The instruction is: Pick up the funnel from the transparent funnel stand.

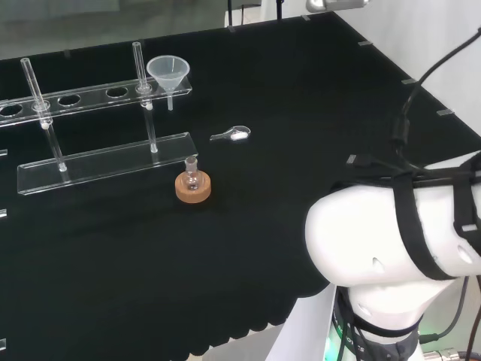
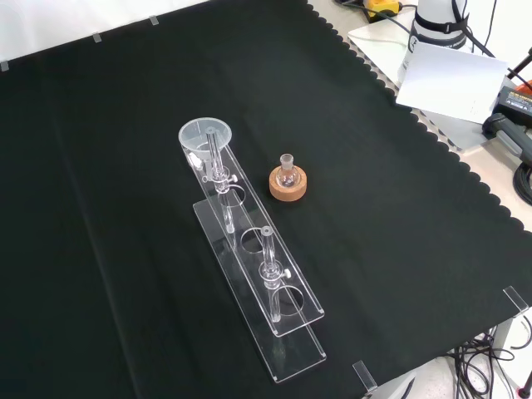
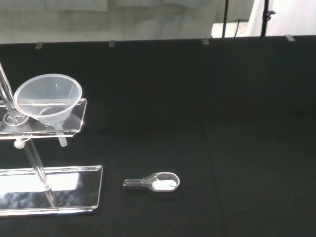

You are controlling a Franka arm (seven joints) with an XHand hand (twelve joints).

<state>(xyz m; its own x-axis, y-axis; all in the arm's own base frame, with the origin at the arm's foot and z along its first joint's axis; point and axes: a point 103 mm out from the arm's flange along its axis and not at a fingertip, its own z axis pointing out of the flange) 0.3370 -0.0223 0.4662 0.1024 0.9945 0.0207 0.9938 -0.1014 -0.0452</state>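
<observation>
Currently:
Funnel (image 1: 167,72): seated in the stand's (image 1: 90,98) end hole, stem hanging through.
Approach: bowl rim to be taken, lifted straight up.
Hand: finger state cannot be told.

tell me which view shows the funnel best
The wrist view: the funnel is close and large, seated in the end hole of the stand's upper shelf, its stem showing below. The head view shows it small at the stand's right end; the front view shows mostly its round rim from above.
</observation>
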